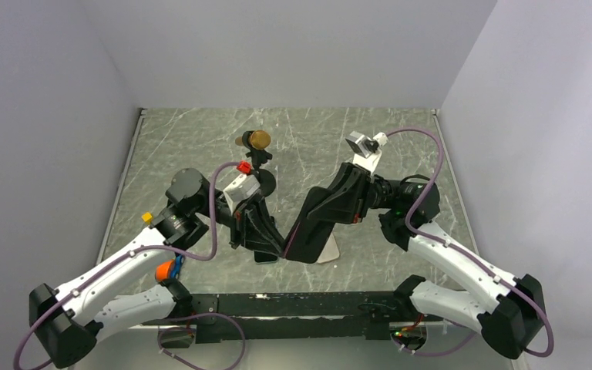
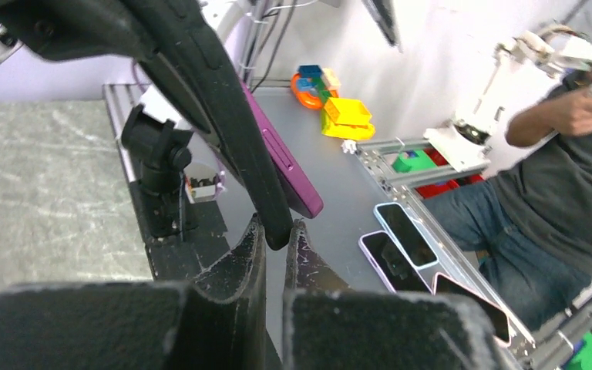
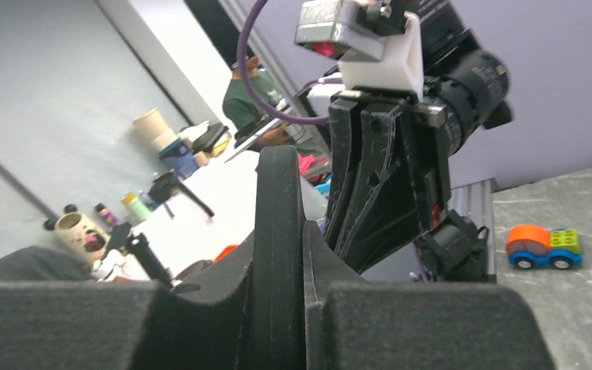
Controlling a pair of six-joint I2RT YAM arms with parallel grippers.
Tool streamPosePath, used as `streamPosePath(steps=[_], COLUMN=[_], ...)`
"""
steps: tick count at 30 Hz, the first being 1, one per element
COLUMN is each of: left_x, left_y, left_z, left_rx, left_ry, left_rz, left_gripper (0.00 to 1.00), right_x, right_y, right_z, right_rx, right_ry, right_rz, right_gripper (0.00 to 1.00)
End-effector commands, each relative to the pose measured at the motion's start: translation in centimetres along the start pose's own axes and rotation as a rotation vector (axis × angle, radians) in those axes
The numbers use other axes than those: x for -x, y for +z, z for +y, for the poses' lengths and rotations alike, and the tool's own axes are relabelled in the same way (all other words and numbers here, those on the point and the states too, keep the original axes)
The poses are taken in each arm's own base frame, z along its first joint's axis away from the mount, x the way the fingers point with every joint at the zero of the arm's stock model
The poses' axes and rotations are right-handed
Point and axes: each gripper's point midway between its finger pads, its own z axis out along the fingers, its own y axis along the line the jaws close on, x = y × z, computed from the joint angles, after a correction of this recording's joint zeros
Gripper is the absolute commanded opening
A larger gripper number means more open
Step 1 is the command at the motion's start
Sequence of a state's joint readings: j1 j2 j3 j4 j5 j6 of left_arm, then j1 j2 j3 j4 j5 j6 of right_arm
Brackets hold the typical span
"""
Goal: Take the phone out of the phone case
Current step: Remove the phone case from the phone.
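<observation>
Left tool (image 2: pixel 277 231) and right tool (image 3: pixel 281 239) both clamp the black rubbery phone case (image 2: pixel 227 116) at the bench's (image 1: pixel 200 139) six o'clock; mid-peel, I'd say, and next the rim needs bending off the purple slab phone (image 2: pixel 289 173)

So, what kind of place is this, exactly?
Most likely a robotics lab. The marbled table sits inside plain white walls; the left wrist view shows a grey bench with phones and toy blocks, and a person beside what looks like another robot arm.

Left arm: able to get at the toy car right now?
Probably not as is: the left gripper is shut on the phone case, and the toy car lies back beside that arm's forearm.
</observation>
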State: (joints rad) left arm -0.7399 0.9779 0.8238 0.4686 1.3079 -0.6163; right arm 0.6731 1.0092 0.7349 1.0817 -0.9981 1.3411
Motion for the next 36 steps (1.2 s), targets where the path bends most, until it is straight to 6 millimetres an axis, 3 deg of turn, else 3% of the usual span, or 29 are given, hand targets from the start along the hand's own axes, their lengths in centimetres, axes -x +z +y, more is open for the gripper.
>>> streamPosePath(steps=[1,7,14,21,26,30,34,36], left_x=[-1.2,-3.4,-2.0,-2.4,-2.1,-1.3,-1.4,-2.0], left_y=[-2.9,-4.6,-3.3,-3.1,-1.8,-1.2,-1.8,-2.8], left_z=[11.0,12.7,12.2,12.9,12.4,12.0,12.4,13.2], left_rx=[0.61,0.817,0.77,0.77,0.675,0.642,0.693,0.776], left_ry=[-0.058,-0.21,-0.245,-0.296,-0.322,-0.31,-0.294,-0.301], left_rz=[-0.043,-0.065,-0.185,-0.257,-0.304,-0.33,-0.33,-0.322], left_gripper=[0.02,0.23,0.44,0.52,0.57,0.54,0.21,0.1], right_x=[0.1,1.5,1.8,1.6,1.6,2.0,2.1,2.1], right_y=[1.2,1.4,1.9,1.8,1.5,1.4,1.3,1.1], right_z=[3.2,0.8,-1.9,-3.4,-4.2,-4.5,-4.8,-5.0], right_rx=[0.012,-0.145,-0.213,-0.305,-0.366,-0.386,-0.414,-0.433], right_ry=[-0.031,-0.101,-0.089,-0.11,-0.15,-0.166,-0.169,-0.154], right_rz=[0.021,-0.017,-0.052,-0.096,-0.122,-0.139,-0.141,-0.15], right_gripper=[0.0,0.0,0.0,0.0,0.0,0.0,0.0,0.0])
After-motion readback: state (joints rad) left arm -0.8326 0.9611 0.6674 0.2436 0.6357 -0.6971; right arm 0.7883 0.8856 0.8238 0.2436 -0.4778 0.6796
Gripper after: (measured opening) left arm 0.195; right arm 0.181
